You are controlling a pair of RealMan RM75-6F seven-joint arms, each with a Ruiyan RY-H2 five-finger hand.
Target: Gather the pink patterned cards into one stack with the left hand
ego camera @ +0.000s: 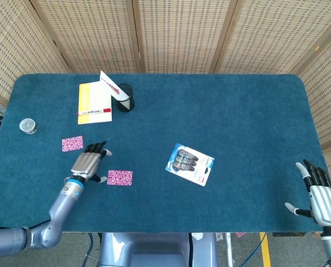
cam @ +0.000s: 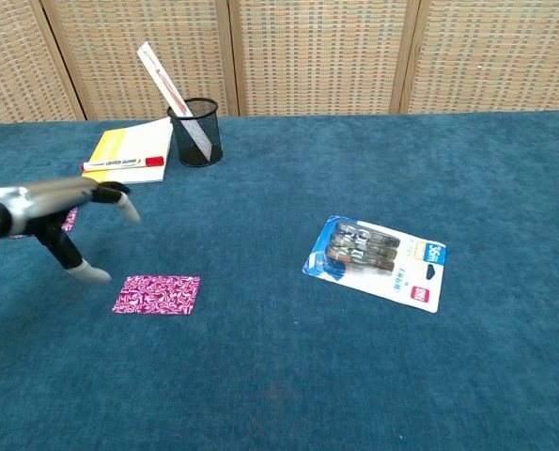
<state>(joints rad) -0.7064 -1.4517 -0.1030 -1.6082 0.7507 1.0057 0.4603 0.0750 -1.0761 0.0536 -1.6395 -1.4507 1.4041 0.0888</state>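
Observation:
One pink patterned card lies flat on the blue table near the front left. A second pink card lies further left and back; in the chest view only a sliver of it shows behind my left hand. That left hand hovers between the two cards with fingers spread and nothing in it. My right hand hovers open at the table's front right corner, far from both cards.
A blister pack lies mid-table. At the back left are a yellow notepad with a red marker and a black mesh cup. A small round tin sits at the left edge.

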